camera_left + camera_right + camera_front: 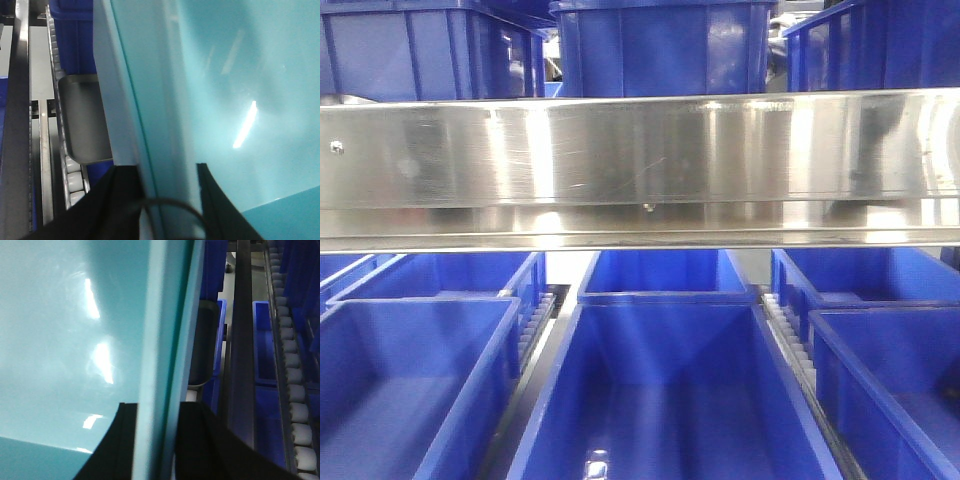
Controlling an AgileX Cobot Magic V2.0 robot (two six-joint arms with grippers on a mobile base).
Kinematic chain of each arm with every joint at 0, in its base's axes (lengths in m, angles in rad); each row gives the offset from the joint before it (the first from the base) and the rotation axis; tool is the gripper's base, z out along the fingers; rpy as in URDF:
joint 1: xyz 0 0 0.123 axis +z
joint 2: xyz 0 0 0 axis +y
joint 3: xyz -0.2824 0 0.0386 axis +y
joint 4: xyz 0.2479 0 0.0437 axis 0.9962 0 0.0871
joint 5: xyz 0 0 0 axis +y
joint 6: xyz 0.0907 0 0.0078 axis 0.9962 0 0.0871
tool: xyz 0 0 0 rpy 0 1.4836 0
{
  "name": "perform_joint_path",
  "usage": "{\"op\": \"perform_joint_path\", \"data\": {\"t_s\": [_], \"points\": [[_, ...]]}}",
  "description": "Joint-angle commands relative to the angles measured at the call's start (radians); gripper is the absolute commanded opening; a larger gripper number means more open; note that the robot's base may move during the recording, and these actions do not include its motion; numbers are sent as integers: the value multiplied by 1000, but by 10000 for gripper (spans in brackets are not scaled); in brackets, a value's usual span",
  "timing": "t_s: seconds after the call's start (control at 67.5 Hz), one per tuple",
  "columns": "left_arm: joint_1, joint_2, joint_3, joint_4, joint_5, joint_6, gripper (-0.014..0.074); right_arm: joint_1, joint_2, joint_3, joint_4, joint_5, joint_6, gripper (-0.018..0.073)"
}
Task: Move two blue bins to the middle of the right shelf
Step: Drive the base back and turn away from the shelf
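Stainless-steel shelving fills the front view, where a bright shelf rail (640, 160) crosses the frame. Dark blue bins (670, 400) stand in rows below it, with more on the level above, and roller tracks (788, 330) show between the lower rows. At the left wrist, the left claw (164, 169) is clamped on the thick rim of a pale blue bin (240, 75), one black finger on the outer side and one against the smooth inner wall. At the right wrist, the right claw (159, 407) grips a pale blue rim in the same way, a finger pressed to each side. Whether the two claws hold one bin or two cannot be told. In both wrist views the pale rim runs alongside roller tracks and a dark rail (242, 365), with dark blue bins beyond.
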Motion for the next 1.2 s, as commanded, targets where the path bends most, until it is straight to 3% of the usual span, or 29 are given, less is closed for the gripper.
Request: {"op": "perform_joint_path", "data": {"t_s": [0.0, 1.185], "points": [[-9, -19, -19, -77, -84, 19, -111, 2, -12, -19, 36, -93, -12, -154], [-9, -16, -19, -77, -84, 19, -111, 2, -12, -19, 36, -98, -12, -154]]}}
